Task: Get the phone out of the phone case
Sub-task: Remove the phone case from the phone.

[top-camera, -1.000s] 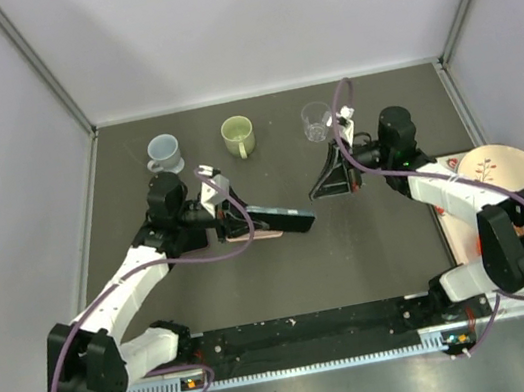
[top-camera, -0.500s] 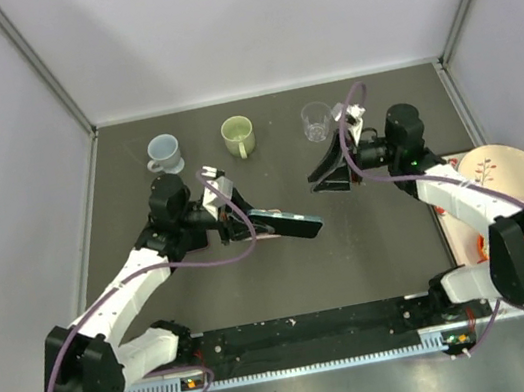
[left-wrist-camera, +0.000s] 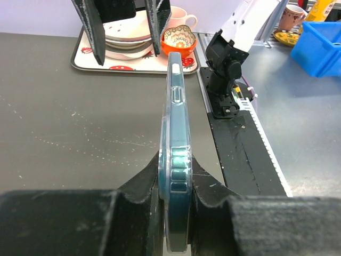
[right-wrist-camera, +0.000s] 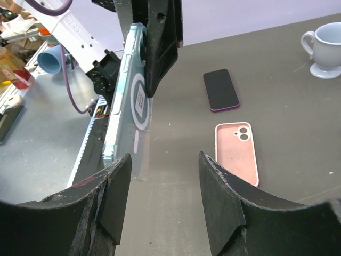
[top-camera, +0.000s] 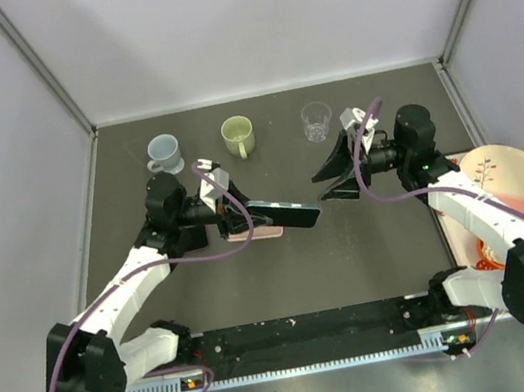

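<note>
My left gripper (top-camera: pixel 245 215) is shut on one end of the teal phone (left-wrist-camera: pixel 176 128), which sits in a clear phone case (right-wrist-camera: pixel 129 114) and is held on edge above the table. In the top view the cased phone (top-camera: pixel 286 214) points right, toward my right gripper (top-camera: pixel 327 172). That gripper stands open a short way off the phone's free end, touching nothing. In the right wrist view its fingertips (right-wrist-camera: pixel 118 176) frame bare table, with the phone to their left. The left wrist view shows both left pads (left-wrist-camera: pixel 141 186) pressed against the phone's flat sides.
An empty pink case (right-wrist-camera: pixel 237 153) and a dark phone in a purple case (right-wrist-camera: pixel 221 89) lie on the table below. A blue-grey cup (top-camera: pixel 163 152), a green cup (top-camera: pixel 238 135) and a glass (top-camera: pixel 317 121) line the back. A tray with plates (top-camera: pixel 502 176) is at right.
My right gripper has gone from shut to open and drawn a little to the right. The left gripper has raised the cased phone slightly.
</note>
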`<state>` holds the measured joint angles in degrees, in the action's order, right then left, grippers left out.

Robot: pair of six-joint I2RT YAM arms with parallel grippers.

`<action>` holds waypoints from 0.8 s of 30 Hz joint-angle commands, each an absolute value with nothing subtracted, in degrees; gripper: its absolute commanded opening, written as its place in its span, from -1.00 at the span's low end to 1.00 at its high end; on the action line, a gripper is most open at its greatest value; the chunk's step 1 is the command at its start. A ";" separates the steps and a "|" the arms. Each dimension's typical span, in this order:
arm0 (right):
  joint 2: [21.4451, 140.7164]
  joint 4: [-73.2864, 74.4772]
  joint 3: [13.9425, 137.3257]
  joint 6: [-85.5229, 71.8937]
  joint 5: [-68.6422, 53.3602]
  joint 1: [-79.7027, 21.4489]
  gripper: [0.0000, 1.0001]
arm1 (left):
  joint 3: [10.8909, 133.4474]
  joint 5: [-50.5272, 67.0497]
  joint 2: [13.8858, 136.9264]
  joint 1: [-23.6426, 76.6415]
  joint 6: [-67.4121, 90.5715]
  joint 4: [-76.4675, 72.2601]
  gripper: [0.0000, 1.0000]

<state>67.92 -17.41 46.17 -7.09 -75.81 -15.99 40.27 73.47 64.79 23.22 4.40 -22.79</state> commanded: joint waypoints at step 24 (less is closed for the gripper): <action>64.42 -15.48 44.56 2.36 -74.19 -16.43 0.19 | 40.96 68.11 66.36 20.83 9.49 -29.88 -1.00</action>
